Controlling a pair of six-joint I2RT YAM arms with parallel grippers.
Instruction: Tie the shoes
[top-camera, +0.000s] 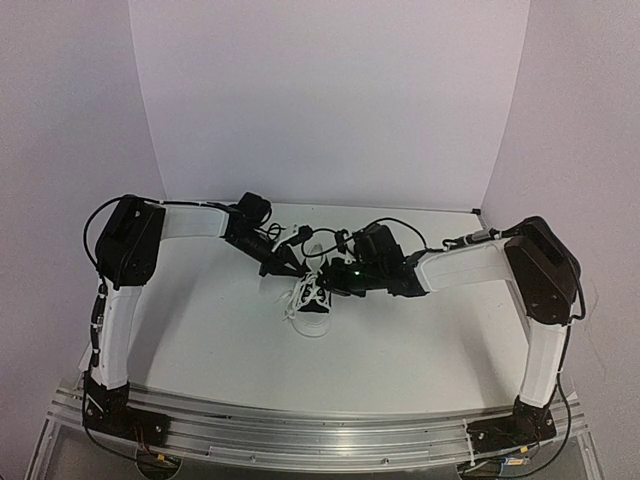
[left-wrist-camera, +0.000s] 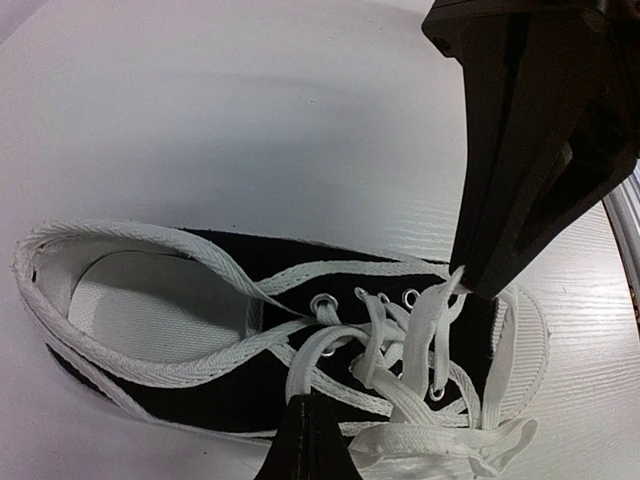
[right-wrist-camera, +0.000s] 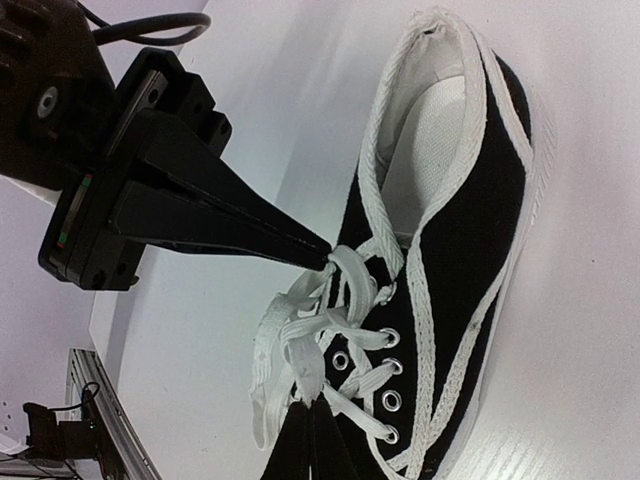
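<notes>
Currently, the small black canvas low-top sneaker (top-camera: 312, 302) is found directly beneath both sets of fingertips, rested on the white table (top-camera: 220, 335). The left gripper (right-wrist-camera: 318, 248) is closed on a strand of the flat white laces (right-wrist-camera: 345, 275) by the top eyelets. The right gripper (left-wrist-camera: 468, 282) is pinched shut on another strand nearer the toe.
</notes>
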